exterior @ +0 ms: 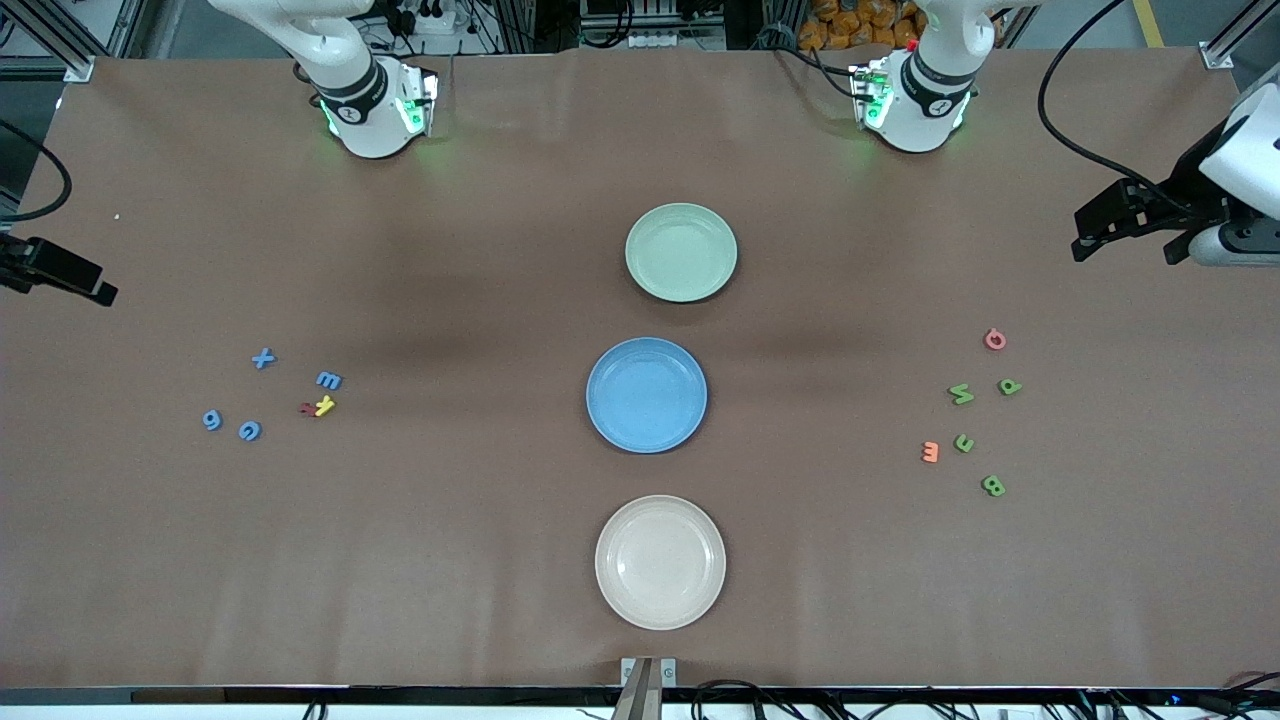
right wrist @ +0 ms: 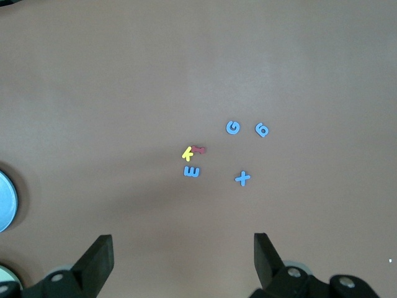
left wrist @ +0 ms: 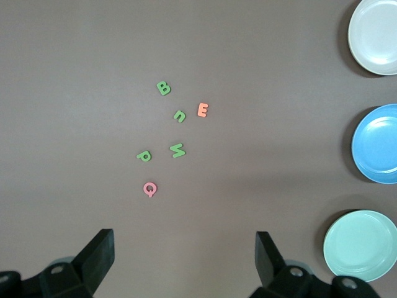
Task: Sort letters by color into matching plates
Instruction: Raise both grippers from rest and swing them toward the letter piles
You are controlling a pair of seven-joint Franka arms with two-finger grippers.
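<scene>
Nearest the front camera, a cream plate (exterior: pixel 660 562) is sitting empty and is playing no part in the sorting. Just farther from the camera, the blue plate (exterior: pixel 646 394) is lying bare, and farther again the mint green plate (exterior: pixel 681 251) is lying bare too, so nothing is sorted yet and all eight pieces are waiting.

Toward the right arm's end of the table, the four blue letters (exterior: pixel 262 358) are lying loose, well apart from the plates: an X, an E (exterior: pixel 328 380), a 6 (exterior: pixel 211 419) and a G (exterior: pixel 249 430). A yellow letter (exterior: pixel 324 405) and a small red letter (exterior: pixel 307 408) are touching each other just beside the E. The right gripper (right wrist: pixel 183 261) is hovering over the table near this cluster, fingers spread wide and carrying nothing.

Toward the left arm's end, the four green letters (exterior: pixel 961 393) are lying scattered, with a pink letter (exterior: pixel 994 339) and an orange E (exterior: pixel 930 452) among them. The left gripper (left wrist: pixel 186 257) is hanging over the table near that group, likewise spread wide and empty.

Judging by this, the whole job is remaining: blues into blue, greens into green.
</scene>
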